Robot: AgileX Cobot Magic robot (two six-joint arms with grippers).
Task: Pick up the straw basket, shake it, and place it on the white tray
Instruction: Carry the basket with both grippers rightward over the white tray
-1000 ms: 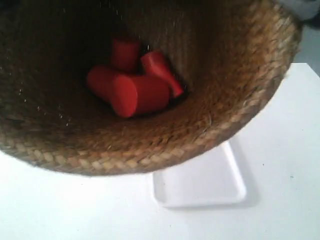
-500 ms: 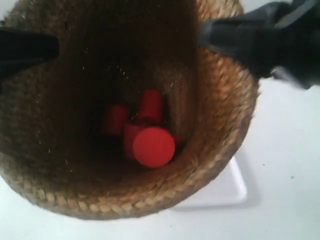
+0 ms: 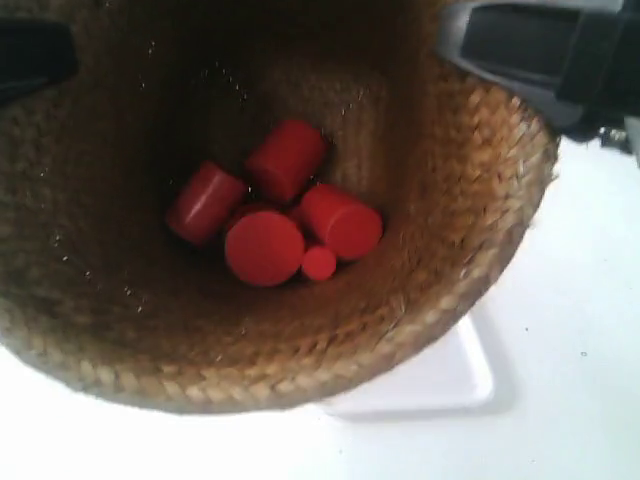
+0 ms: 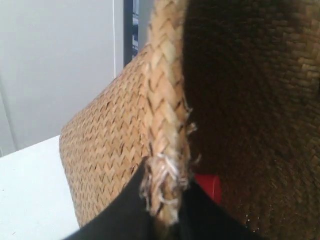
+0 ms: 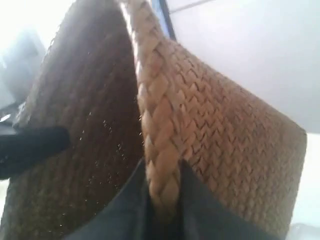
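Observation:
The straw basket [image 3: 440, 300] is held in the air close to the exterior camera and fills most of that view. Several red cylinders [image 3: 265, 248] lie on its dark bottom. My left gripper [image 4: 165, 200] is shut on the braided rim [image 4: 165, 100], one finger outside the wall and one inside. My right gripper [image 5: 162, 200] is shut on the opposite rim [image 5: 155, 130] in the same way. The arm at the exterior view's right [image 3: 540, 50] shows dark above the rim. Below the basket, a corner of the white tray [image 3: 450, 380] shows on the table.
A white table [image 3: 580, 300] lies under everything. A pale wall [image 4: 55, 70] stands behind the basket in the left wrist view. The other arm [image 3: 35, 55] shows as a dark shape at the exterior view's left edge.
The basket has been moving up and down and tilting; its rim shifted across the exterior view. The red cylinders inside tumbled into a new arrangement. Both grippers kept their hold on the rim.

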